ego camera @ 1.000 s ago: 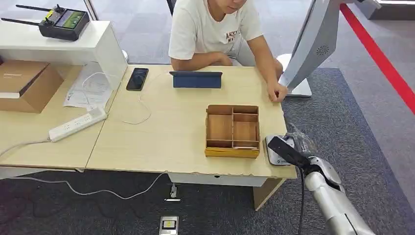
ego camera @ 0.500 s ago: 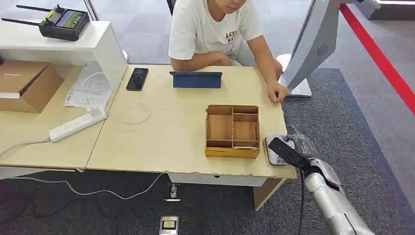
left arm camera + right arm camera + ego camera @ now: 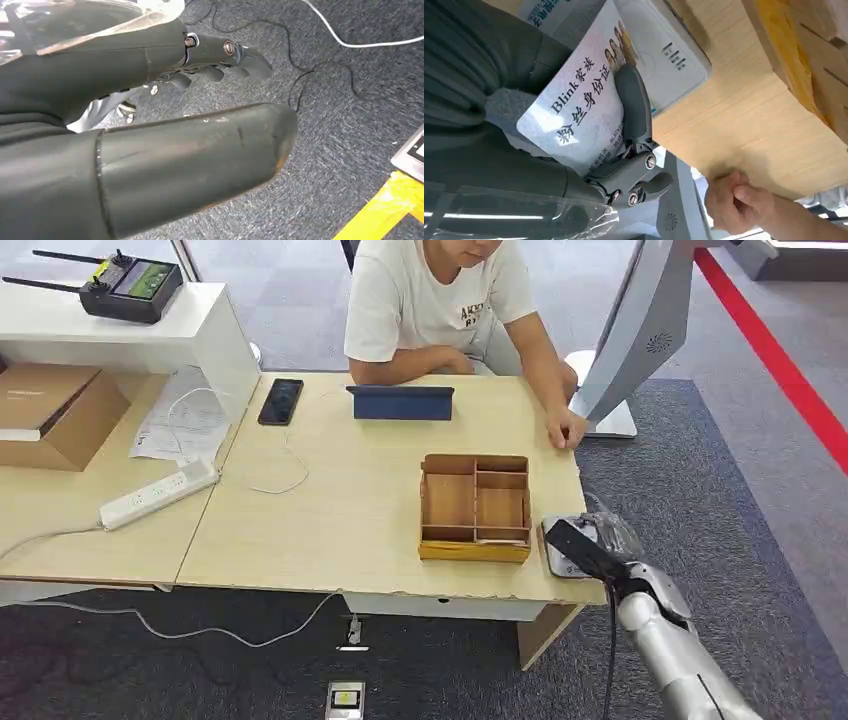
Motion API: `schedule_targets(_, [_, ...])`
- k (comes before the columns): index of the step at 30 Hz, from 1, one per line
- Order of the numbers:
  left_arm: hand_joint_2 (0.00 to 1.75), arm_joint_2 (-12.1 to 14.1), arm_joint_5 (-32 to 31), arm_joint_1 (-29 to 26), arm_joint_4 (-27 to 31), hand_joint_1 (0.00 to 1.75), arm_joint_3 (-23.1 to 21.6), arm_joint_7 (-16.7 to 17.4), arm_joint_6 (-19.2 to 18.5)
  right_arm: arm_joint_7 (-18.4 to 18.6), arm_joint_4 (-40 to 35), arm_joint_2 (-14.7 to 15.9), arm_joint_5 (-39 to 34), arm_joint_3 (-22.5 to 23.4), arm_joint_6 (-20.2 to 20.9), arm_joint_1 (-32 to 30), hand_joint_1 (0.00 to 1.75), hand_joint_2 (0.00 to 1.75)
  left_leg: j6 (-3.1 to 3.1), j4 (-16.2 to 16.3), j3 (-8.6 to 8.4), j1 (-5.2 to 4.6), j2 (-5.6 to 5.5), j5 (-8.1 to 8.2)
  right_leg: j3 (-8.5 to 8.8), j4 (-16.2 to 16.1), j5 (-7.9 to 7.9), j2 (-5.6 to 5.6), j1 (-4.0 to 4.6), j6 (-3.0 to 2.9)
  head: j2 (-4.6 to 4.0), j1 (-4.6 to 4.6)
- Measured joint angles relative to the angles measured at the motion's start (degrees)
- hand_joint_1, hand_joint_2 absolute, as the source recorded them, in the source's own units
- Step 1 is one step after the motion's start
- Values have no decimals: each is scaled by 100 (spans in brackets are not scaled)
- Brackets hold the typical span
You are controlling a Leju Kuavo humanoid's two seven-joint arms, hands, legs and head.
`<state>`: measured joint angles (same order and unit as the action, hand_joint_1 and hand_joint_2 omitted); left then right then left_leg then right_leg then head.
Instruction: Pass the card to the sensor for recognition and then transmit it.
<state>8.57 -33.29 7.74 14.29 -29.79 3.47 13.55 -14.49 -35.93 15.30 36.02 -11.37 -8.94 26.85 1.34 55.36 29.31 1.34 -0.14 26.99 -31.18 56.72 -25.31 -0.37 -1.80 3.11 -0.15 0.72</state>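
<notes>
**Card** (image 3: 579, 107). Pale laminated card printed with dark characters and a small group photo. It is in the right hand (image 3: 600, 545), over the near right corner of the table (image 3: 330, 510). A dark finger (image 3: 634, 107) lies across the printed face; the wrist view shows nothing of what backs the card on its other side.

**Sensor** (image 3: 659, 45). Flat pale reader with rounded corners, lying on the table just beside the wooden tray (image 3: 476, 505), on the tray's right. The card's far end overlaps the reader's top; whether it touches or hovers cannot be told.

**Right hand.** Grasping the card, arm reaching in from below right.

**Left hand** (image 3: 150, 125). Holds nothing; it hangs over grey carpet with the fingers loosely bent and apart from the thumb.

**Person's hand** (image 3: 566, 428). Rests on the table's far right edge, well apart from the reader.

**Step in hand (judgement).** Presenting the card for reading. To do it well, keep the card flat and parallel to the reader's top, bring more of it over the marked middle, and hold steady without loosening the finger.

**Orientation.** The card's long axis runs from the palm outward toward the reader, along the line of the finger. The printed face is turned to the wrist camera, and the photo end leads.
</notes>
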Motion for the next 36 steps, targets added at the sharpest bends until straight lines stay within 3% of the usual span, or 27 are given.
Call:
schedule_targets(10, [0,0,-28,3,0,0,-66,-70,24,253,-800,116,13,35,42,320,175,175,0,1,0,0,1,0,-1,0,0,0,0,0,0,2])
schedule_targets(22, [0,2,-135,14,-7,0,-203,-175,44,113,-1390,208,372,140,24,1207,175,175,2,1,2,0,0,-1,0,1,1,1,0,0,0,2])
schedule_targets(30, [0,2,-293,98,-4,0,-363,-188,-31,-210,-1051,-140,921,46,-157,1896,175,175,2,1,3,1,0,-3,-3,3,1,1,1,0,0,0])
schedule_targets(36, [0,2,-411,247,-2,0,-492,-140,-127,-135,-381,-487,1242,-111,-315,2459,175,175,3,1,2,2,-1,-3,-3,5,1,1,1,0,0,2])
